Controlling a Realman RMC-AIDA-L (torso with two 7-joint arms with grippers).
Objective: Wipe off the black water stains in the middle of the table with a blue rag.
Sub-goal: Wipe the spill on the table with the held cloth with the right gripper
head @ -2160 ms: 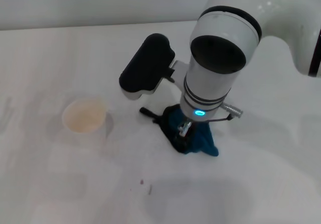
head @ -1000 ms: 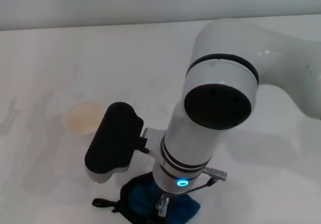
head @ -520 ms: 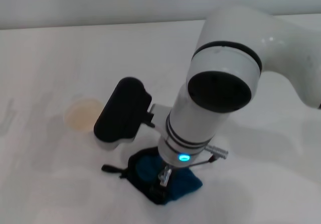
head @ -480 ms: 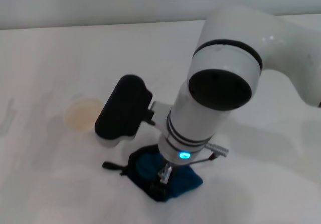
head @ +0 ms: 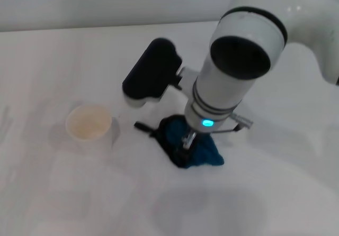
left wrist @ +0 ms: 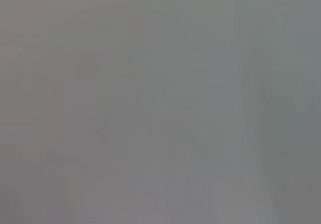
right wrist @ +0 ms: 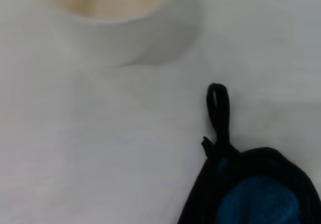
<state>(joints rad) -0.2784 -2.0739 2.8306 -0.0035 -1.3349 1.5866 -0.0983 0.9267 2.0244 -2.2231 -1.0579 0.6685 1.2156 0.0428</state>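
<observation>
Blue rag [head: 193,148] bunched under right gripper [head: 186,142]

Blue rag [right wrist: 261,201] w/ black loop [right wrist: 218,111] nr paper cup [right wrist: 120,23]

We see soft, even overhead light on the worktop [head: 47,193], with faint grey shadows under the arm and beside the paper cup [head: 88,124]. The left wrist view is a featureless grey blur; the right wrist view is soft, the cup out of focus

Cup [head: 89,125] stands near rag [head: 198,148]'s loop side.
</observation>
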